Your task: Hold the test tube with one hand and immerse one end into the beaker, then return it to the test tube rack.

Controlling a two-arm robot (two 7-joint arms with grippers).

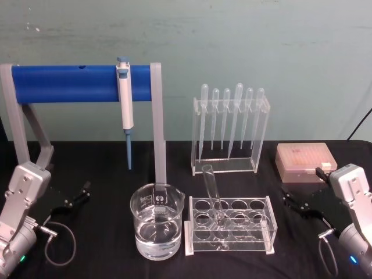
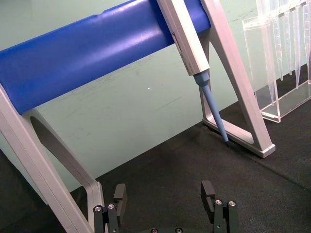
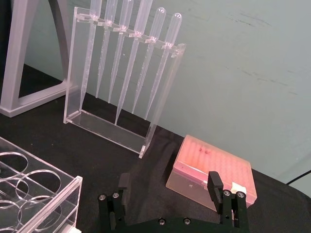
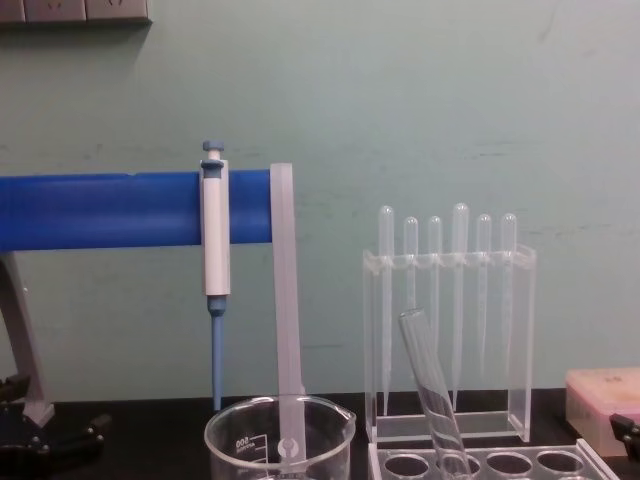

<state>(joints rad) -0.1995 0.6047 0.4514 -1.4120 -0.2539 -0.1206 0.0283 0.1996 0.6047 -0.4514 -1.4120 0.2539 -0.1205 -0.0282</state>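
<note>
Left claw (image 2: 164, 196) and right claw (image 3: 169, 187) sit released, parked wide on the bench (image 1: 93, 168); the test tube (image 1: 214, 195) leans loosely in its rack (image 1: 264, 232) beside the beaker (image 1: 157, 226).

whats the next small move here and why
Probably bring the right gripper, open and parked on the right, toward the test tube. The tube leans untouched in the test tube rack, nearer that side, with the beaker just left of the rack. The left gripper sits open, farther off.
</note>
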